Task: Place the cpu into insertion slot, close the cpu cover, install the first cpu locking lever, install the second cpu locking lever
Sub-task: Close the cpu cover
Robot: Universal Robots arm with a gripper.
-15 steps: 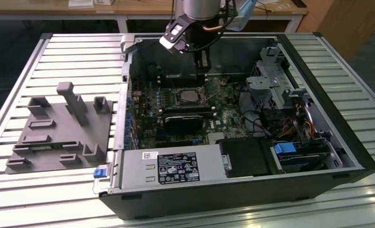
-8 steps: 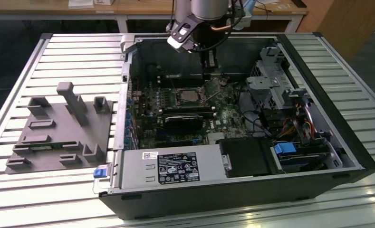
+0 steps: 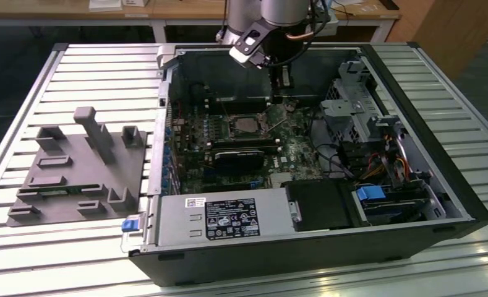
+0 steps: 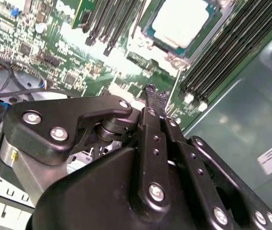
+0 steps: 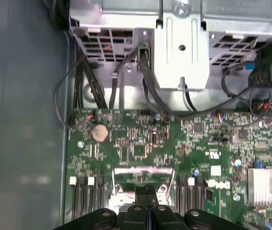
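The cpu (image 3: 245, 125) lies flat in the insertion slot (image 3: 229, 117) on the green motherboard inside the open computer case. In the second wrist view the cpu (image 4: 181, 21) shows its pale silvery top. My gripper (image 3: 281, 93) reaches down just to the exterior view's right of the slot, with its black fingers pressed together. The gripper (image 4: 154, 93) hangs a little above the board, apart from the cpu. In the first wrist view the gripper (image 5: 147, 190) is right at a silvery frame, the cpu cover (image 5: 143, 173), which seems to stand raised beside the slot.
Long black memory slots (image 4: 222, 52) flank the socket. A metal drive cage (image 3: 359, 105) with cables (image 5: 147, 96) stands at the case's right in the exterior view. The power supply (image 3: 227, 216) fills its near side. A grey fixture block (image 3: 78, 167) sits on the table.
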